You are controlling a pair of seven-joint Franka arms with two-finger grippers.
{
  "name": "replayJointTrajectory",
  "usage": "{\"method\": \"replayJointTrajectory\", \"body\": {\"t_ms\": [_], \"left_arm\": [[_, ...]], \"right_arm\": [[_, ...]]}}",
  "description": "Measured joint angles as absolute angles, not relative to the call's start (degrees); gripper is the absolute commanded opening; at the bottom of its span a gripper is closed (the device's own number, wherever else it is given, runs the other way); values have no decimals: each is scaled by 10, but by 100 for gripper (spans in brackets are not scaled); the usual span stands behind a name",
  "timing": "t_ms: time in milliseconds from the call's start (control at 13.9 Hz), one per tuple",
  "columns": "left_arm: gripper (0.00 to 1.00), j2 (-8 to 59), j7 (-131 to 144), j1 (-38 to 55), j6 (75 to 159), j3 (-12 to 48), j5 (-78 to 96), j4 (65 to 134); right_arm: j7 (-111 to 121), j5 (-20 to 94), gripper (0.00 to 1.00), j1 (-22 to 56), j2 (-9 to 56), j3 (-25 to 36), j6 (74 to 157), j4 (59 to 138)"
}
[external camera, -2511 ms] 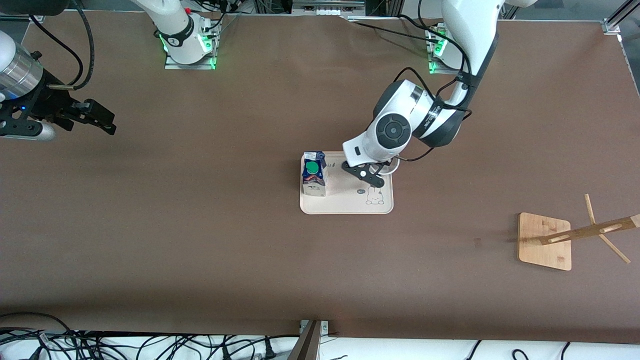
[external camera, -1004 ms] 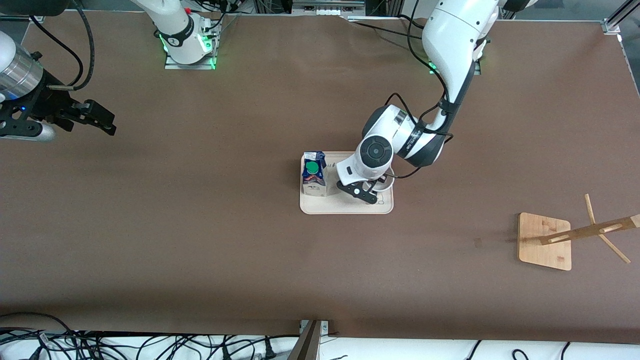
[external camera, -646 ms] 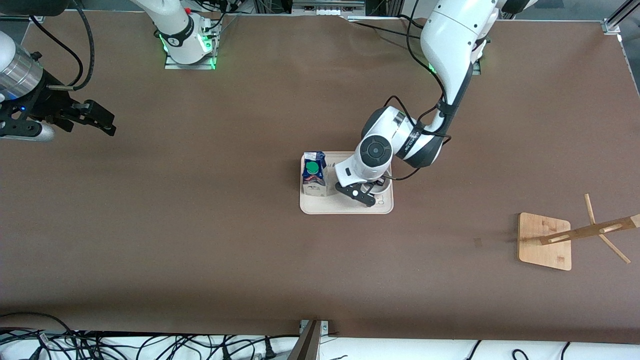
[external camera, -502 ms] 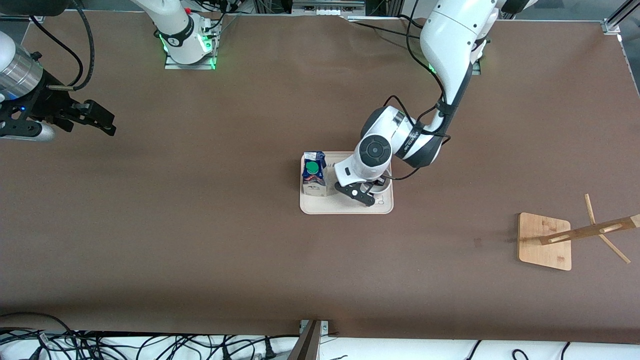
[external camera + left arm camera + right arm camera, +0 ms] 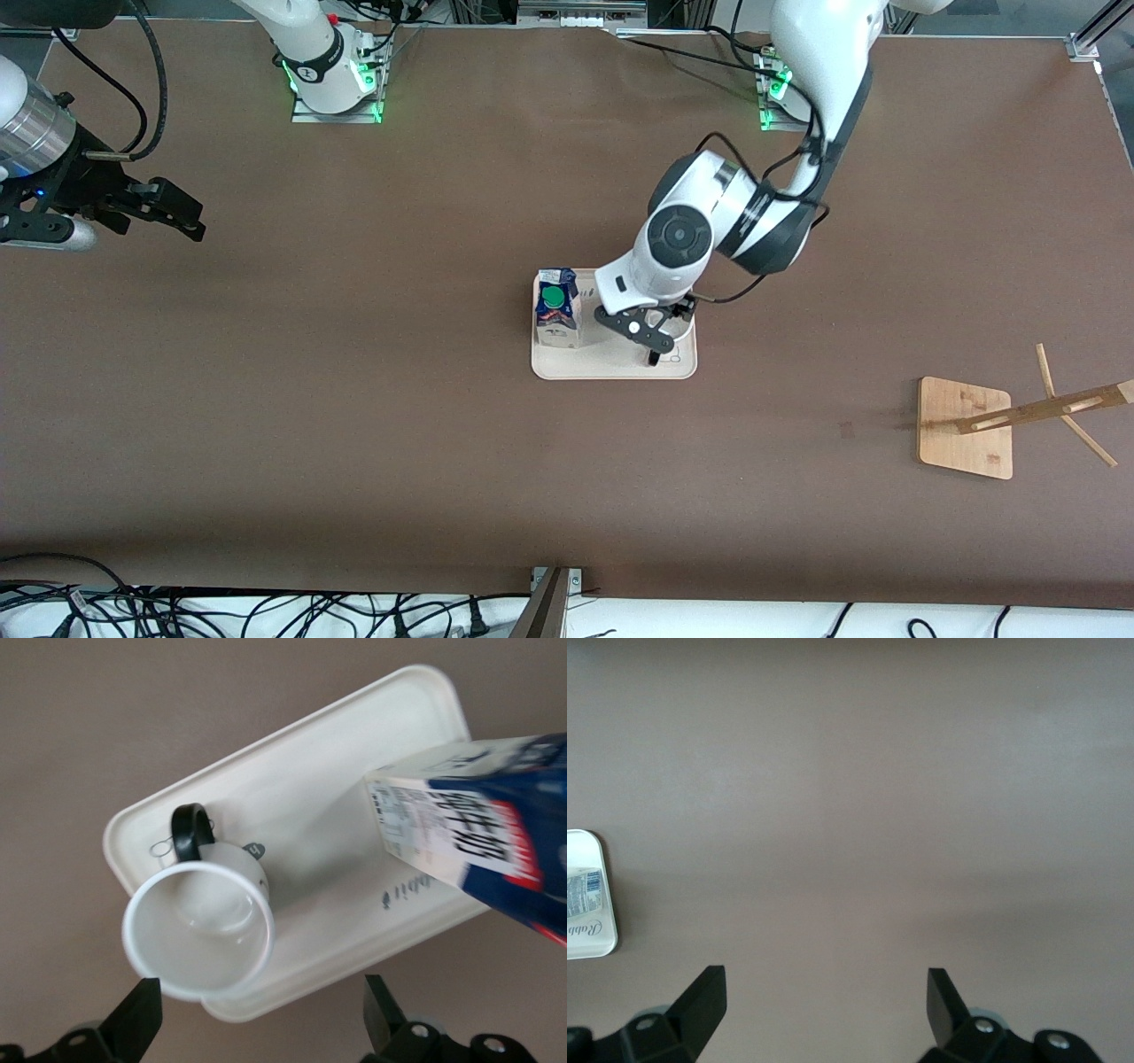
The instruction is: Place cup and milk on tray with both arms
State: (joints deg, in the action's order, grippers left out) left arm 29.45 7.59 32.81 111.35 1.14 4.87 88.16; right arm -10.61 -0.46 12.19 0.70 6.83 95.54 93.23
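- Both pairs of jaws stand wide apart with nothing between them: the left gripper (image 5: 257,1014) hangs over the tray (image 5: 602,365), its black fingers (image 5: 142,1010) clear of the cup (image 5: 199,935), and the right gripper (image 5: 173,213) waits over bare table at the right arm's end.
- Against a second ago, the left gripper, then closed at the cup, has let go and lifted; its wrist now sits higher over the tray, and the left arm's (image 5: 824,71) upper link has swung back toward its base.
- Cup upright on the tray, at the end toward the left arm, mouth up and black handle (image 5: 190,828) pointing toward the front camera; in the front view the wrist hides almost all of it, so I cannot say how squarely it sits there.
- Milk (image 5: 556,310) upright on the tray's other end, green cap (image 5: 554,297) up, apart from the cup with bare tray between them; it stands where it stood before.
- Tray lies mid-table, unmoved; the right wrist view catches only its corner with the "Rabbit" lettering (image 5: 585,930).
- Right arm (image 5: 35,133) unchanged through all the earlier frames.
- Wooden rack (image 5: 966,427), with slanted pegs, stands well apart toward the left arm's end, nearer the front camera than the tray.
- Loose black cables (image 5: 221,611) lie along the table edge nearest the front camera.
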Motion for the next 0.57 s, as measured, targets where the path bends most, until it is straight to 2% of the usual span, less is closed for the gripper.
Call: {"method": "replayJointTrajectory", "body": {"t_ms": [215,574], "left_arm": [[100,207,76,304,1059,8,48,881],[100,100,73,170,1012,6,36,884]], "right_arm": [[-106,-5,100,122,8,68,956,932],[-106,-5,100,122,8,68,956,932]]}}
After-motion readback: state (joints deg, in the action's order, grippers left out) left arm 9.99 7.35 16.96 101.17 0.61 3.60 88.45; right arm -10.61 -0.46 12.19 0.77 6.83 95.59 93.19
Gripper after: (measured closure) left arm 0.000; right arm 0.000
